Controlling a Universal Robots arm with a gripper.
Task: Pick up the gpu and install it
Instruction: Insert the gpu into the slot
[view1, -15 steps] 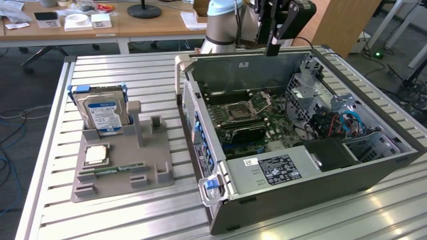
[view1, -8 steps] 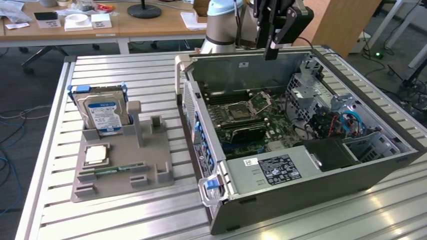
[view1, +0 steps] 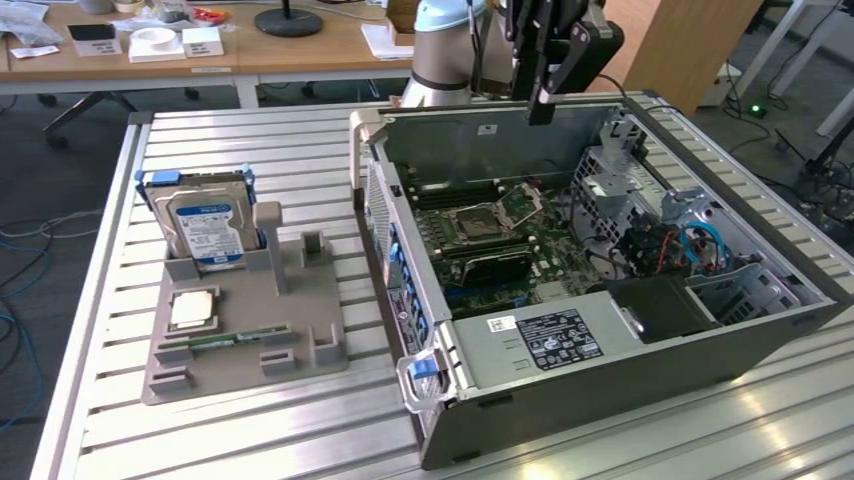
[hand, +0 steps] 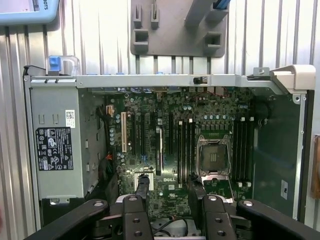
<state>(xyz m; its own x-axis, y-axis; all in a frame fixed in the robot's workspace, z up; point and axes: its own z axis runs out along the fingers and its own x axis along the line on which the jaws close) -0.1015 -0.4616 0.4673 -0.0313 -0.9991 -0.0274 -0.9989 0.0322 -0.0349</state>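
The gpu is a thin black card standing on edge in a slot of the motherboard, inside the open computer case. In the wrist view the gpu appears edge-on as a dark strip among the slots. My gripper hangs above the open inside of the case, well clear of the card. Its two black fingers stand apart, and my gripper is open with nothing between them.
On the exterior view's left, a grey holder tray carries a silver hard drive, a processor chip and a green RAM stick. The power supply fills the case's near end. The slatted table lies underneath, with desks behind it.
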